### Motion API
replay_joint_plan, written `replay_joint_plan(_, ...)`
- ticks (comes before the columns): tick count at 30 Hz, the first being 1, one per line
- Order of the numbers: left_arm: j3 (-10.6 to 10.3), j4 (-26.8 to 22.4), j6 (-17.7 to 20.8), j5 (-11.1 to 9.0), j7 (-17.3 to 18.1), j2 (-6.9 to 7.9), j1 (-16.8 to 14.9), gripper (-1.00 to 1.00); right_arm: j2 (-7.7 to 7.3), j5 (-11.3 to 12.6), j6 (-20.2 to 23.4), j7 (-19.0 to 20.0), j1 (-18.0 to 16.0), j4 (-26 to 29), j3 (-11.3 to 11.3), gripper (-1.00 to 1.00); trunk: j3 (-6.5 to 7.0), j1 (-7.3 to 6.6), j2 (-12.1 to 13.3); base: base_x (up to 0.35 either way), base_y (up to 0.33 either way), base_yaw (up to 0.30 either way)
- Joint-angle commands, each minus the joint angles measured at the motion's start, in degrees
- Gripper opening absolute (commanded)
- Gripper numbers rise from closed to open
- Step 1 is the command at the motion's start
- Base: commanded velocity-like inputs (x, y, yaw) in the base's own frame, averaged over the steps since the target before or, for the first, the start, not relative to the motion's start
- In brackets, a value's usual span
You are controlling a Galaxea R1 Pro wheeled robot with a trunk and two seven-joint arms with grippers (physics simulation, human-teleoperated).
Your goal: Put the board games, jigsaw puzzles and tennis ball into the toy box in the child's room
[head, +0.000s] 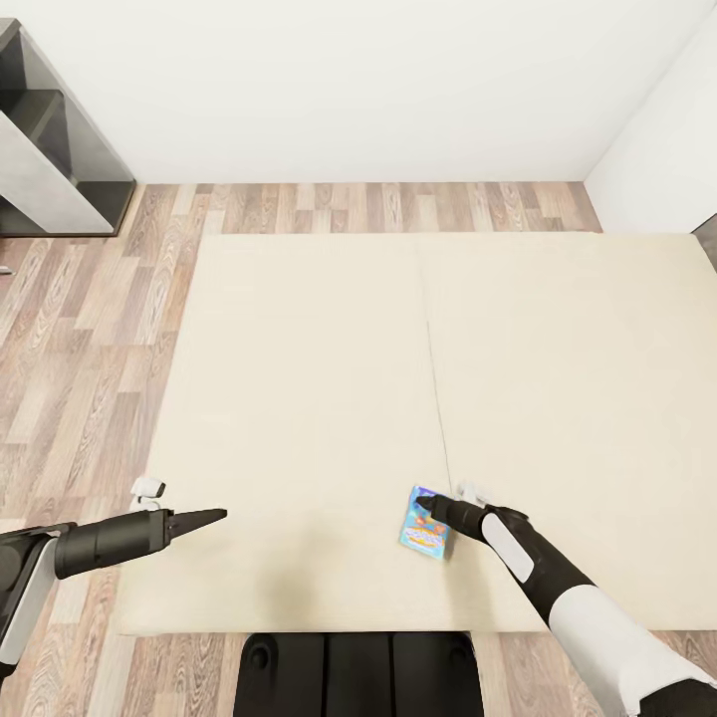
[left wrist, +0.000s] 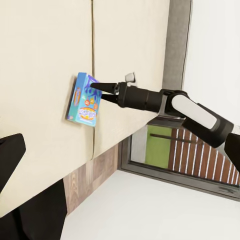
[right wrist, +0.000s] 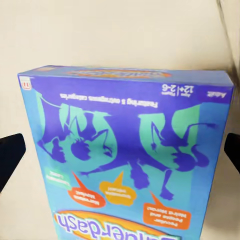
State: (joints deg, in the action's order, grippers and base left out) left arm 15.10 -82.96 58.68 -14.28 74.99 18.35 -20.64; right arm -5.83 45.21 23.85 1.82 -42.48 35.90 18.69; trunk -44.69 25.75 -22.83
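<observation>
We see plain white walls above a wood-plank floor. A grey shelving unit stands in the far left corner. The left wrist view shows a dark-framed window with green beyond.

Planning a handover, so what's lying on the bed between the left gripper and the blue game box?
Nothing: in the head view, only bare beige mattress lies between the left gripper and the blue game box.
</observation>
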Motion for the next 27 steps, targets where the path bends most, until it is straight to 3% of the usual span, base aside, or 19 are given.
replay_joint_plan(1,0.04,-0.01,0.47,-0.14,0.07,0.02,0.0,1.0,-0.06,0.05,0.14,0.0,-0.14,0.05,0.2,1.0,-0.06,0.03,-0.09,0.0,0.0,0.0)
replay_joint_plan(11,1.13,-0.01,0.47,-0.21,0.07,0.02,0.07,1.0,0.49,0.02,0.19,-0.02,-0.93,-0.21,0.2,1.0,-0.06,0.03,-0.09,0.0,0.0,0.0)
replay_joint_plan(27,1.21,-0.01,0.47,-0.22,0.07,0.02,0.07,1.0,0.72,0.03,1.61,0.52,-0.93,-0.72,0.63,1.0,-0.06,0.03,-0.09,0.0,0.0,0.0)
